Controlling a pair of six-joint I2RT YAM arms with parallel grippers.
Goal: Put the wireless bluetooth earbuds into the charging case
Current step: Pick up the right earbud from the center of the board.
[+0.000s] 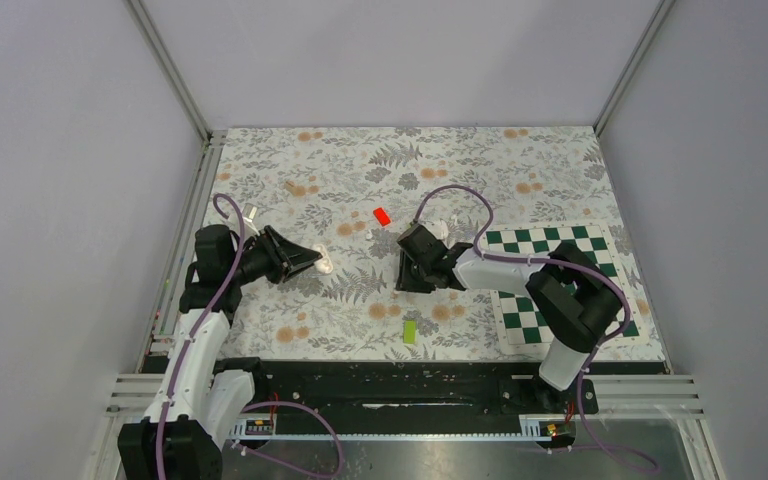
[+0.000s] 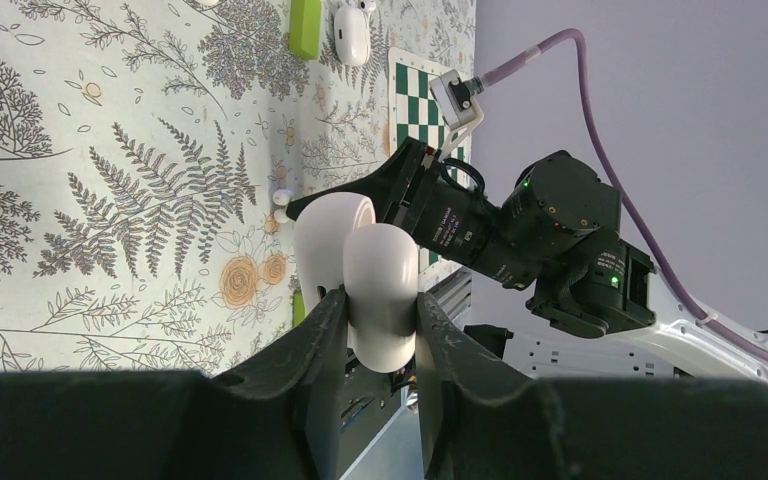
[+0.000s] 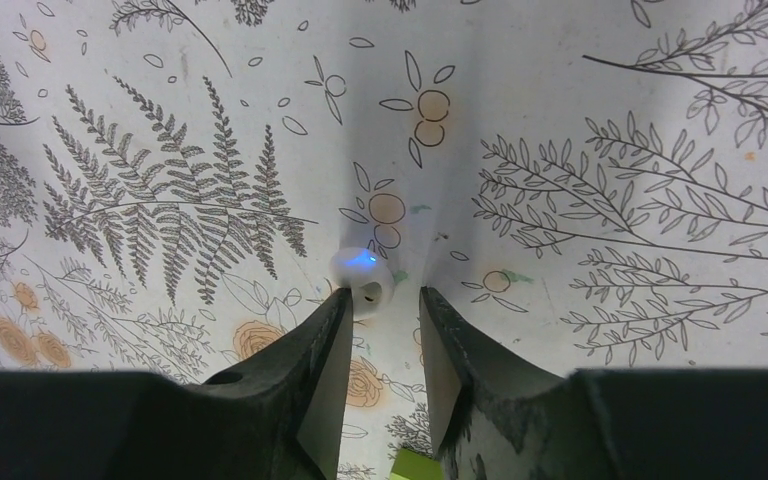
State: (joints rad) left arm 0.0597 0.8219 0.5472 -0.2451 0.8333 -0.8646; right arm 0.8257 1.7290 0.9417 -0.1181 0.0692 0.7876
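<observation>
Though ungripped — earbud (image 3: 360, 272) just ahead of right pincer (image 3: 385, 293)

Tally by kind
Two arms (image 1: 200, 330), two green blocks (image 2: 304, 25), one red block (image 1: 382, 215), one checkered mat (image 1: 560, 240), one open charging case (image 2: 380, 290), one earbud (image 3: 360, 272), one white pebble (image 2: 352, 35).

Bright, even light throughout, soft shadows, mild glare in wrist views.

White charging case (image 2: 380, 290); white earbud (image 3: 360, 270), blue glow; grey-fern, orange-flower tablecloth (image 1: 460, 160); green-white checkerboard (image 1: 520, 320).
</observation>
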